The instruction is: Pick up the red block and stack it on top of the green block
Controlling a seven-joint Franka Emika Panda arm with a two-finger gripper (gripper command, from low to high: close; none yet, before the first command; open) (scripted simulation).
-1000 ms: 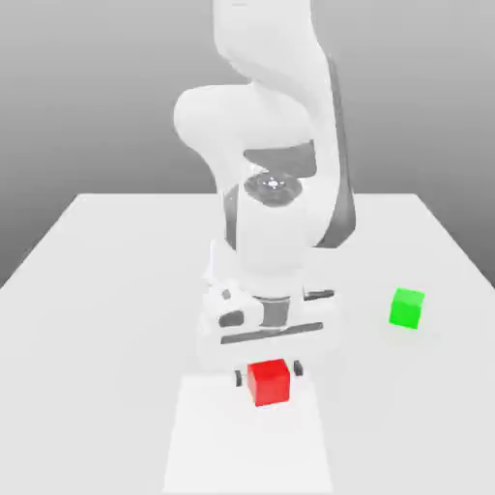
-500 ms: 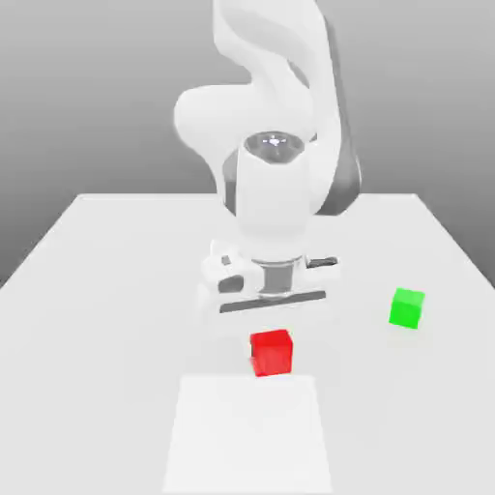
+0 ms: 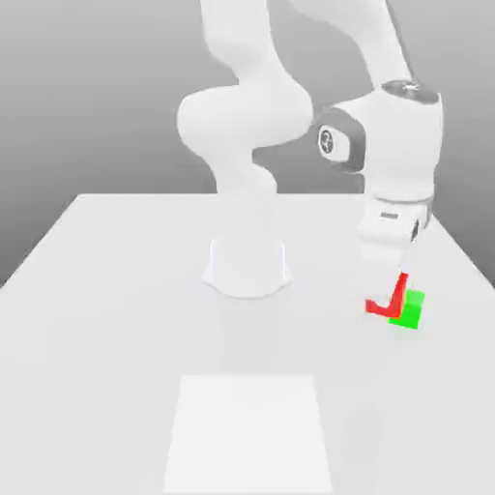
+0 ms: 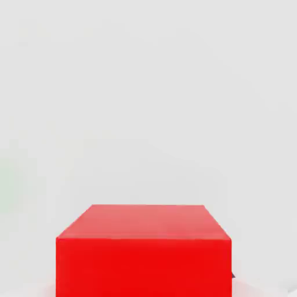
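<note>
Red block [image 3: 392, 298], rigid matte cube, likely light: riding clamped in the gripper [image 3: 390, 290].
Hanging directly beneath the hand, just beside the green block [image 3: 410, 311]; flat opposite faces are offering the surest hold.

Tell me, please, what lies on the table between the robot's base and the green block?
Nothing: in the exterior view, bare white table runs from the base to the green block. The red block, gripped, hangs partly before the green one.
</note>
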